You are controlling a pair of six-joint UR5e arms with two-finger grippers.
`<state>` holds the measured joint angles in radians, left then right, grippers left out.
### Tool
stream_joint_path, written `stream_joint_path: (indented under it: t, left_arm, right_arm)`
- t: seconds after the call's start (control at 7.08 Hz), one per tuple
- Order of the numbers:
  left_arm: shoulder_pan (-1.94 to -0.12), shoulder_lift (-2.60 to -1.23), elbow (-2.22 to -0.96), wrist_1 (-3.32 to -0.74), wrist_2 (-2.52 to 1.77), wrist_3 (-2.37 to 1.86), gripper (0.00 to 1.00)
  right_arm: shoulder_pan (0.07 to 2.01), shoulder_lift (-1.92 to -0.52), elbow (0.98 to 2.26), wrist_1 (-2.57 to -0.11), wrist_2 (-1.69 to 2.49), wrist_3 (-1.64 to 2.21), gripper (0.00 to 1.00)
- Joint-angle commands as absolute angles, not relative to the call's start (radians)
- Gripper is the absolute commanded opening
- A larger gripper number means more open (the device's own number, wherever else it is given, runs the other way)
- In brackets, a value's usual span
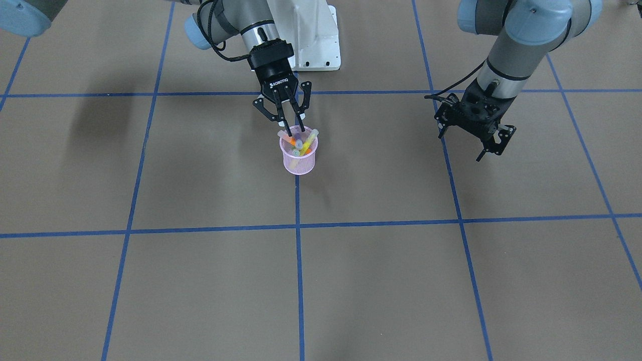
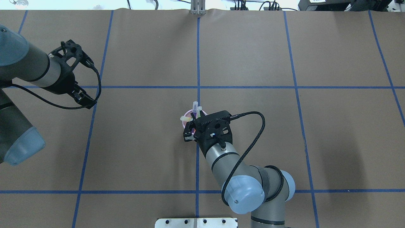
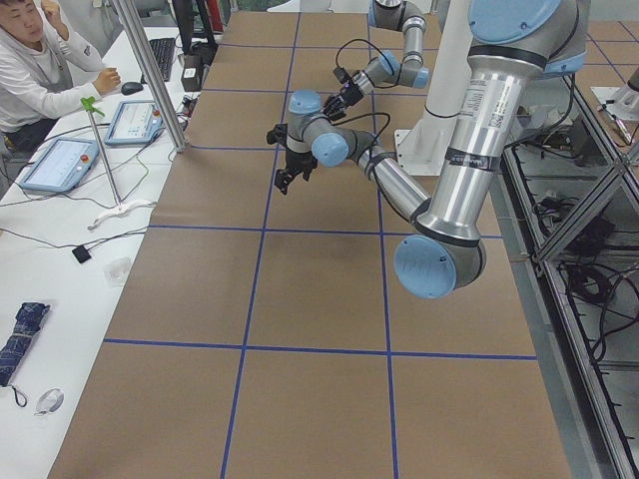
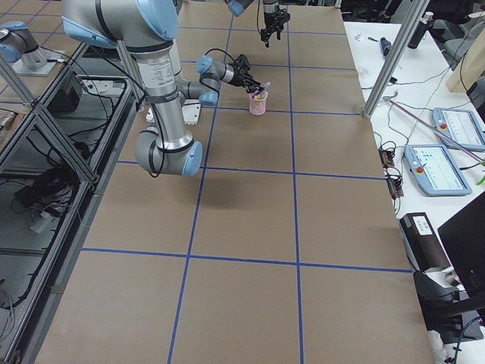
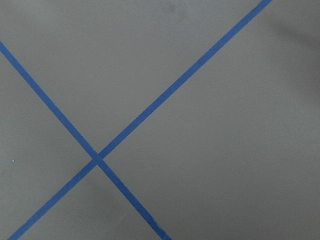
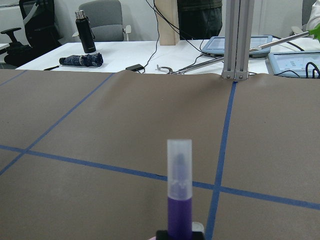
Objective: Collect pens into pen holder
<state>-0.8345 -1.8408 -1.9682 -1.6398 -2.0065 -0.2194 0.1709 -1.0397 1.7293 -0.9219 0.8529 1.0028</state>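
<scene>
The pink mesh pen holder (image 1: 299,161) stands upright on the blue centre line; it also shows in the overhead view (image 2: 187,114) and the right-side view (image 4: 258,105). Orange (image 1: 292,142) and yellow (image 1: 313,135) pens lean inside it, and a green tip shows in the overhead view (image 2: 200,110). My right gripper (image 1: 294,129) reaches down into the cup's mouth and is opening to let go of the purple pen (image 6: 179,210), whose whitish cap sticks up above the rim (image 2: 195,107). My left gripper (image 1: 464,146) is open and empty, well off to the side above bare table (image 2: 86,76).
Brown paper with a blue tape grid covers the table (image 2: 284,142). The left wrist view shows only a tape crossing (image 5: 97,158). Beyond the far edge are an aluminium post (image 6: 235,40), tablets and a seated operator (image 3: 40,70).
</scene>
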Motion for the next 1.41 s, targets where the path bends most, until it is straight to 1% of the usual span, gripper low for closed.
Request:
stream_joint_path:
  t: [0.0,0.28,0.57,0.71,0.85,0.99,1.13,1.27]
  left_arm:
    - [-0.833,-1.841,-1.970,-1.641,-2.006,-0.236,1.00]
    - [-0.833,-1.842,-1.971,-1.641,-2.006,-0.250,1.00]
    - [-0.833,-1.842,-1.973,-1.641,-2.005,-0.364,1.00]
    - [-0.833,-1.841,-1.973,-1.640,-2.003,-0.479,1.00]
    - [-0.834,-1.839,-1.973,-1.640,-2.002,-0.553,1.00]
    - [-0.838,-1.824,-1.973,-1.640,-1.997,-0.596,1.00]
    - [-0.844,-1.792,-1.967,-1.634,-1.996,-0.685,1.00]
    - [-0.882,-1.731,-1.965,-1.632,-2.005,-0.689,1.00]
  right_arm:
    - [0.164,-1.010,1.724,-0.922,0.851,1.003,0.98]
    - [0.182,-0.988,1.733,-0.922,0.868,1.000,0.99]
    - [0.314,-0.983,1.733,-0.928,1.108,1.018,0.99]
    - [0.415,-0.995,1.732,-0.958,1.265,1.034,0.99]
    - [0.551,-0.993,1.735,-1.095,1.501,1.034,0.99]
    - [0.657,-0.996,1.735,-1.177,1.658,1.032,0.99]
    - [0.792,-1.002,1.727,-1.298,1.842,1.004,0.99]
    - [0.912,-1.005,1.724,-1.418,2.046,0.845,0.99]
